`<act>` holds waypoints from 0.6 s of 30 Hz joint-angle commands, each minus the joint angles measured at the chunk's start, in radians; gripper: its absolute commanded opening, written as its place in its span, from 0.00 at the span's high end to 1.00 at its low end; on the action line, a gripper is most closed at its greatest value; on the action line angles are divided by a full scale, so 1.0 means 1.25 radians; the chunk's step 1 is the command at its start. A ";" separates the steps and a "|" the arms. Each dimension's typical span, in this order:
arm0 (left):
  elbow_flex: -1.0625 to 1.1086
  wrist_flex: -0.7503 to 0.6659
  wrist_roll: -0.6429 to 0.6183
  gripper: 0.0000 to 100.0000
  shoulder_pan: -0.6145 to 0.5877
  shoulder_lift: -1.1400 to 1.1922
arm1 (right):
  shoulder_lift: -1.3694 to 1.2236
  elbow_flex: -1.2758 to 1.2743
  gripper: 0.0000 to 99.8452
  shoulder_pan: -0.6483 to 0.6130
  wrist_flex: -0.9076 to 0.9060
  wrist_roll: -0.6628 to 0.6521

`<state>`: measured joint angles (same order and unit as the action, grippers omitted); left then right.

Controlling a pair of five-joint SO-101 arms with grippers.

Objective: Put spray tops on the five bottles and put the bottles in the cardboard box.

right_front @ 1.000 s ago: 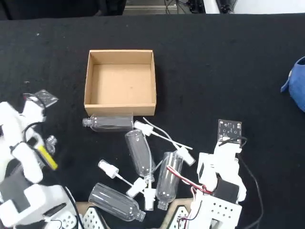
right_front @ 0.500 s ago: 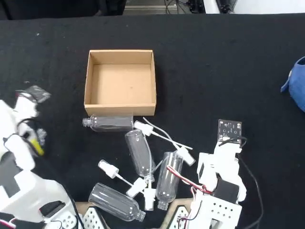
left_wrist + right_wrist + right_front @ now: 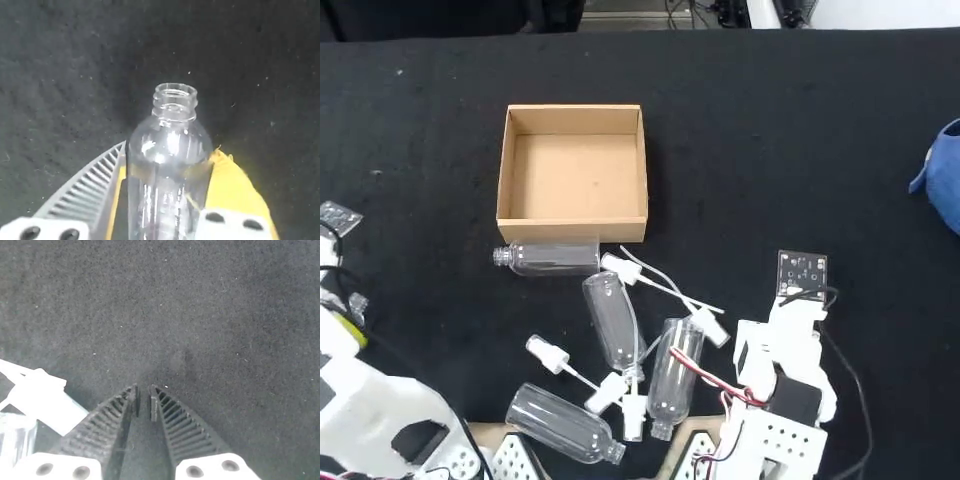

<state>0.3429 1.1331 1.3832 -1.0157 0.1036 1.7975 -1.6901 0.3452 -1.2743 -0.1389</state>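
The left end effector is partly open around a see-through plastic bottle. A grey finger is on one side of it and a yellow finger is on the other. The bottle's neck is open at the top. In the high view, this arm is at the left edge of the black worktop, well apart from the brown cardboard box.

Four other see-through bottles lie on their sides on the worktop, outside the box. One is just in front of the box. Two are nearer the middle, and one is near the bottom edge. White spray tops with thin tubes lie loose among them.

The right end effector is closed, with its dark fingers almost touching and nothing between them. It is over bare worktop. One white spray top lies just beside it.

A blue thing is at the right edge of the worktop.
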 commanded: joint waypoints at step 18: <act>-0.024 -0.023 0.021 0.84 0.029 -0.017 | 0.057 0.006 0.98 0.016 -0.002 0.000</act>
<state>0.3429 1.1193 1.3955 -0.9712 0.1036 1.7975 -1.6901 0.3452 -1.2743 -0.1389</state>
